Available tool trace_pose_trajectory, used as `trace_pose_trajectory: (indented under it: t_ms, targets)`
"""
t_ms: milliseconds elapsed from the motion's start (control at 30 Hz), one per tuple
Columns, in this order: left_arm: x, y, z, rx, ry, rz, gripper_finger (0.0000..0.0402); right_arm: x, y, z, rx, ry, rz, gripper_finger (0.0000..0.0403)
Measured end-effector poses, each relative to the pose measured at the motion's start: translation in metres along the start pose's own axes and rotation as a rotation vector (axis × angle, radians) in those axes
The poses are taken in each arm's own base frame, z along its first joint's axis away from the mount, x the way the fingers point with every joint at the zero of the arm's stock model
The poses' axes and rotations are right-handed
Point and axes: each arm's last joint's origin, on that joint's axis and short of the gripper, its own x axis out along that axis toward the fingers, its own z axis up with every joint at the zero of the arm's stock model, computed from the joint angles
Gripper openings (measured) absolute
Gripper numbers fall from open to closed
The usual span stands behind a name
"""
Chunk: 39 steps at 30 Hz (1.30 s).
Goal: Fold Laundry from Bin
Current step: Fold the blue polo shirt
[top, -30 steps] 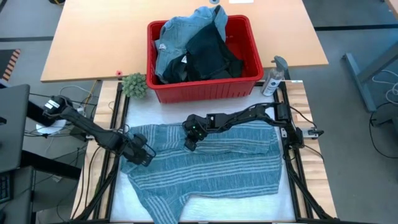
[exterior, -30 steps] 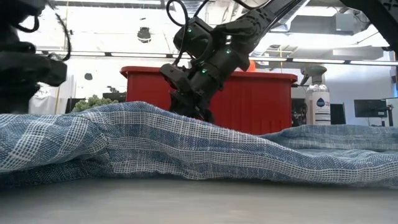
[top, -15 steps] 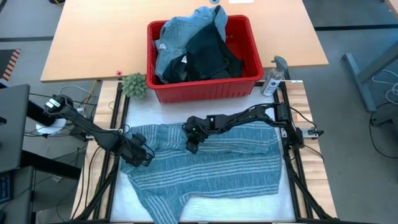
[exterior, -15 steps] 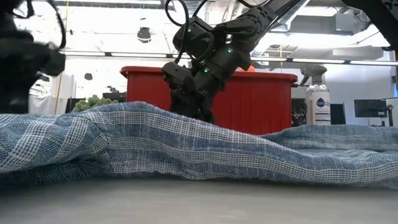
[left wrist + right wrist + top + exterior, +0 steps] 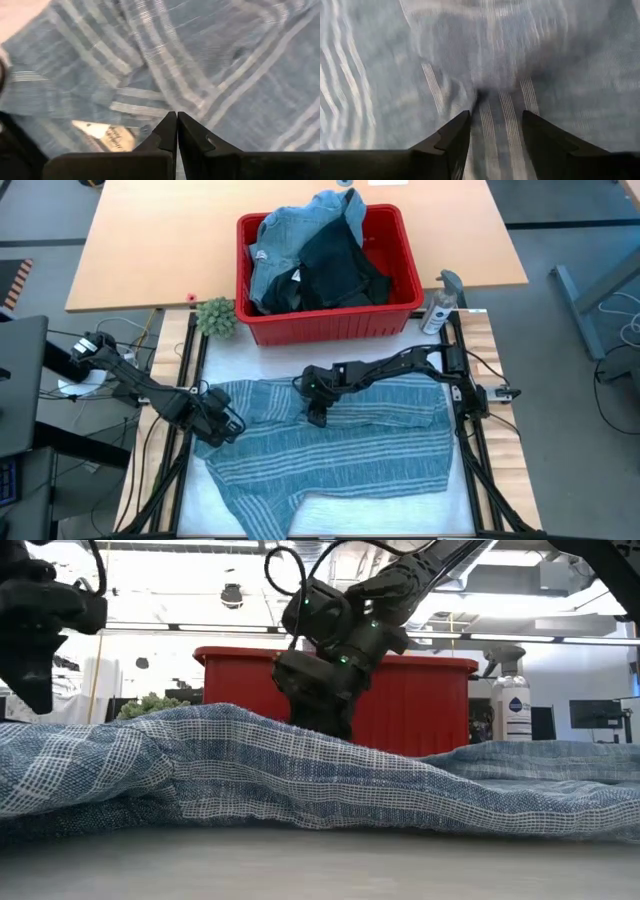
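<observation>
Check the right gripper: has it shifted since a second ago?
Yes. The right gripper has slid slightly rightward over the striped shirt, judged against the red bin, and its fingers have parted.

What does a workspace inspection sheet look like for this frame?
Surface: white mat mostly covered.
Job's things: striped shirt spread flat; red bin holds denim and dark garments.
Clutter: spray bottle, small green plant.
Grippers: left gripper shut at shirt's left edge; right gripper open, fingers astride a fabric ridge.
Cables: loose wires left of the frame.
Surroundings: wooden table behind; no people seen.
</observation>
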Motion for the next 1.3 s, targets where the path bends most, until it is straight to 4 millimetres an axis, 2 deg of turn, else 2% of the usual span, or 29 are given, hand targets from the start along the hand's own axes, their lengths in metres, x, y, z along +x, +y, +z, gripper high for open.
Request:
trace_pose_trajectory:
  t_ms: [100, 167, 233, 333, 500, 667, 867, 967, 1100, 1300]
  targets:
    - [-0.001, 0.0, 0.001, -0.022, -0.028, -0.013, 0.0, -0.004, -0.003, -0.002, -0.035, 0.029, -0.009, 0.0207]
    - [-0.003, -0.009, 0.004, -0.01, -0.116, -0.107, 0.0, -0.009, -0.002, -0.001, -0.062, 0.031, -0.011, 0.0207]
    - [-0.008, -0.021, 0.006, 0.07, -0.225, -0.227, 0.0, -0.02, 0.001, 0.002, -0.106, 0.014, -0.016, 0.0207]
    - [-0.012, -0.032, 0.007, 0.255, -0.307, -0.301, 0.0002, -0.042, 0.009, 0.012, -0.196, -0.066, -0.046, 0.0207]
    - [-0.008, -0.034, 0.007, 0.42, -0.326, -0.255, 0.0031, -0.069, 0.018, 0.024, -0.242, -0.17, -0.051, 0.0207]
    - [0.002, -0.031, 0.008, 0.537, -0.397, -0.175, 0.0094, -0.088, 0.027, 0.027, -0.244, -0.219, -0.04, 0.0207]
    - [0.014, -0.024, 0.008, 0.529, -0.331, -0.164, 0.0183, -0.092, 0.03, 0.027, -0.247, -0.227, -0.036, 0.0207]
    - [0.021, -0.019, 0.007, 0.534, -0.311, -0.147, 0.0212, -0.09, 0.029, 0.027, -0.245, -0.222, -0.037, 0.0207]
    - [0.03, -0.011, 0.004, 0.541, -0.292, -0.112, 0.0225, -0.089, 0.029, 0.026, -0.232, -0.207, -0.038, 0.0207]
    - [0.042, -0.007, 0.005, 0.582, -0.303, -0.107, 0.022, -0.089, 0.028, 0.026, -0.232, -0.208, -0.039, 0.0207]
